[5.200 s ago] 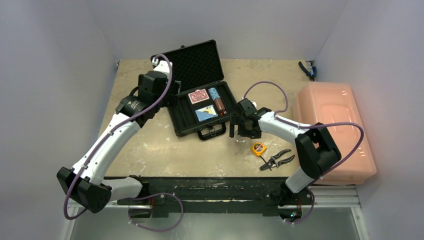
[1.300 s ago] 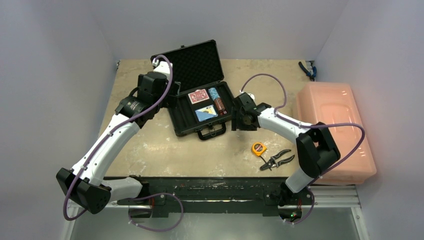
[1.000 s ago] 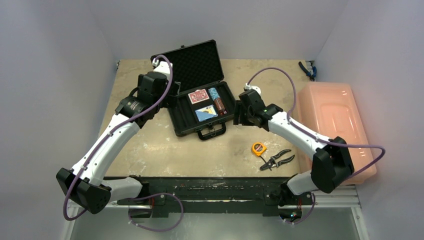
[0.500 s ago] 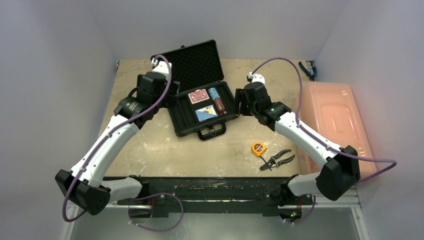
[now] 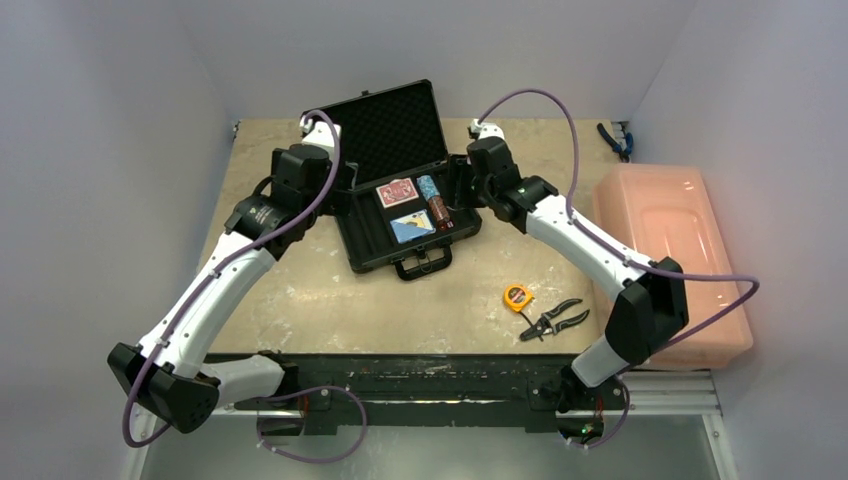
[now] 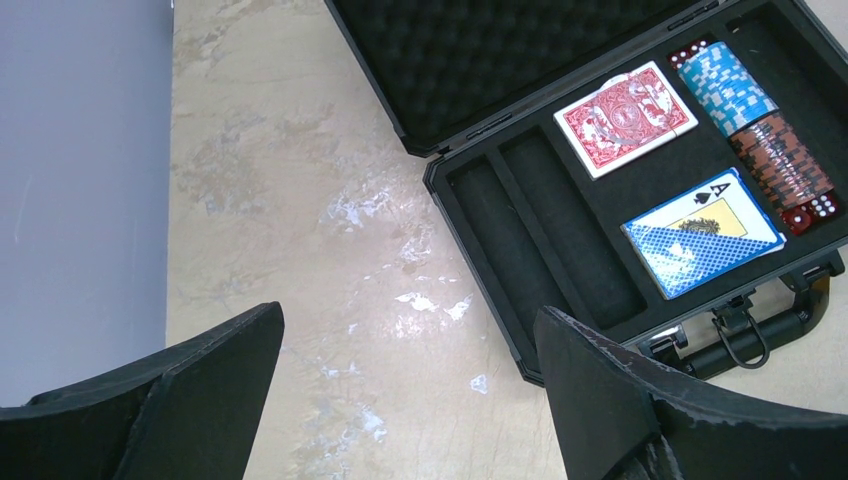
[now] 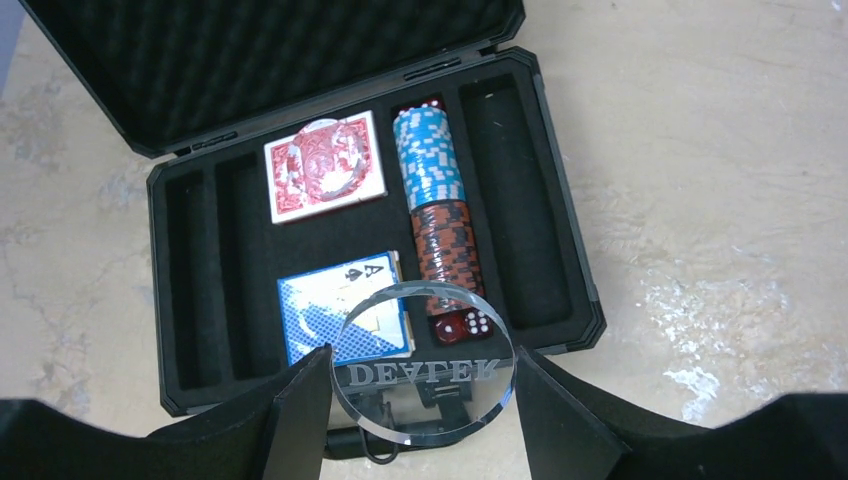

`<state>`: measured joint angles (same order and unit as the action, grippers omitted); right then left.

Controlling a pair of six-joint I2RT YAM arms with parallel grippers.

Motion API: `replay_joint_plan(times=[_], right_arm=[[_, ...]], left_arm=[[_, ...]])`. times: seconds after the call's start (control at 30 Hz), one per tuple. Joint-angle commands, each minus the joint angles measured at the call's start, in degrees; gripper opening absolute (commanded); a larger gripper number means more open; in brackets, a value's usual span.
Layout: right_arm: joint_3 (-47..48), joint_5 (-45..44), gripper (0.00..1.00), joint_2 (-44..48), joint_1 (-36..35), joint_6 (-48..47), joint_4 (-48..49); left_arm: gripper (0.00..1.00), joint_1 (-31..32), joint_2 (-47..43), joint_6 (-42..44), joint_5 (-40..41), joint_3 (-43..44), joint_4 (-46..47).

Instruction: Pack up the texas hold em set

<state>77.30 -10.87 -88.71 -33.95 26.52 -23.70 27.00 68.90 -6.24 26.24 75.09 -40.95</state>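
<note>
The black briefcase (image 5: 349,240) lies open, its foam lid (image 5: 385,125) standing at the back. In it are a red deck (image 7: 325,165), a blue deck (image 7: 340,305), a blue chip stack (image 7: 428,155), a red-brown chip stack (image 7: 447,255) and red dice (image 7: 460,326). A clear disc seems to lie on the red deck. My right gripper (image 7: 423,370) is shut on a clear disc marked DEALER (image 7: 420,330), above the case's front edge. My left gripper (image 6: 405,330) is open and empty over the table left of the case (image 6: 480,285).
An orange-yellow tape measure (image 5: 516,296) and black-handled pliers (image 5: 553,319) lie on the table front right of the case. A pink lidded bin (image 5: 670,260) stands along the right edge. Blue-handled pliers (image 5: 613,138) lie at the far right corner.
My right gripper has moved from the table right of the case, back and left, to the case's right side. The left arm has hardly moved.
</note>
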Motion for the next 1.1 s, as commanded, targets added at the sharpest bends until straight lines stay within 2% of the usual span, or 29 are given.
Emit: replay_joint_plan(times=[0.0,0.63,1.07], right_arm=[[5.9,1.6,0.0,-2.4,-1.4,-1.4,-1.2],[21.3,0.3,0.0,-17.7,-6.6,-1.1,-10.1],[28.1,-1.5,0.0,-26.2,-9.3,-0.3,-14.6]], left_arm=[[0.97,0.0,-1.8,0.5,1.1,0.6,1.6],[0.96,0.2,-2.0,1.0,1.1,0.5,1.3],[0.96,0.2,-2.1,1.1,0.9,0.5,1.3]])
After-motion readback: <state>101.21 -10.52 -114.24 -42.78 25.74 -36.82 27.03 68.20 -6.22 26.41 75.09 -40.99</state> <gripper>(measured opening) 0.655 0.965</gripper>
